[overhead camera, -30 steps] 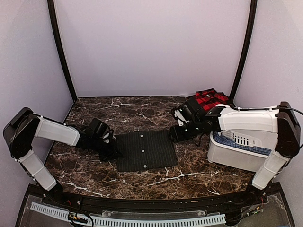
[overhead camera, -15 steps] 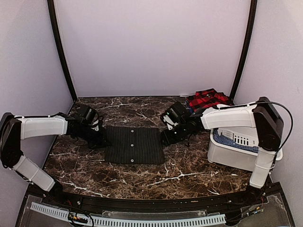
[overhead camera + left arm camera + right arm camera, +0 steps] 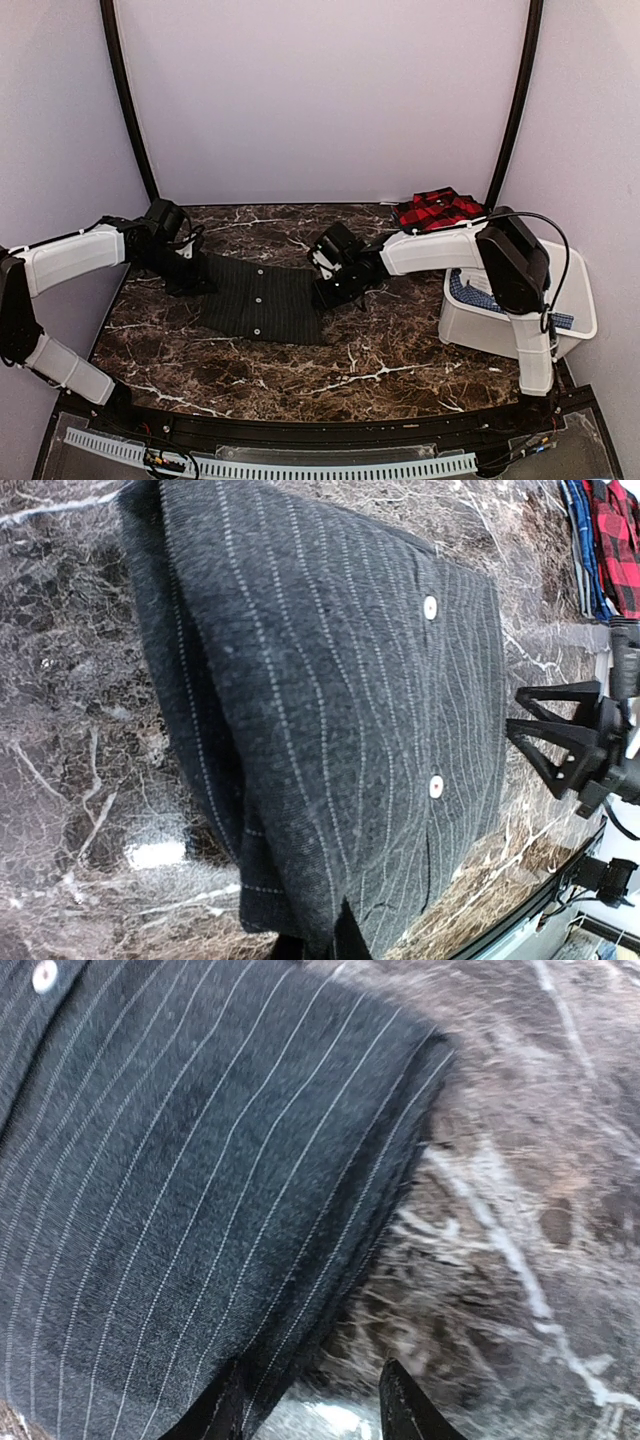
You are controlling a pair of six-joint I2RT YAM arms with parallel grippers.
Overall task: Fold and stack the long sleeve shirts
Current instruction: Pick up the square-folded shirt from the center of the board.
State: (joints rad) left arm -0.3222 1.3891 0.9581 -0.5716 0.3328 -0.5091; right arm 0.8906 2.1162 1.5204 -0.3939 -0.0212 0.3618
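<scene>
Left of centre on the worktop (image 3: 400, 372): the charcoal pinstripe shirt (image 3: 285, 310), folded to a rough rectangle and held up off the worktop at its left end by the left end effector, placket up, set slightly askew.

- Cloth: matte woven, dark grey with fine pale stripes. Small round white buttons (image 3: 430, 607) run in a line down the middle. The folded edges are several layers thick, with soft rounded corners.
- Worktop surface: glossy, brown-black marble pattern with white veins. It shows a pale glare patch in the left wrist view.

Left end effector (image 3: 195, 283): at the shirt's left edge, near its far corner.
- Its wrist view shows only dark slivers of the fingers (image 3: 345, 935) at the bottom of the frame, against the cloth.
- They are closed on the fabric.

Right end effector (image 3: 325, 293): at the shirt's right edge.
- Its wrist view shows two black fingers (image 3: 215, 1410) standing apart, one over the striped cloth and the other over bare marble.
- The thick folded edge runs between them and nothing looks pinched.
- The left wrist view shows the same prongs spread, just beside that edge.

Red-and-black plaid shirt (image 3: 438, 208): a folded bundle at the far right corner of the worktop, well apart from both end effectors.

White plastic bin (image 3: 490, 335): a rounded rectangle with a slotted wall, at the right side, nearer than the plaid shirt. A blue checked cloth (image 3: 470, 292) lies inside it.
</scene>
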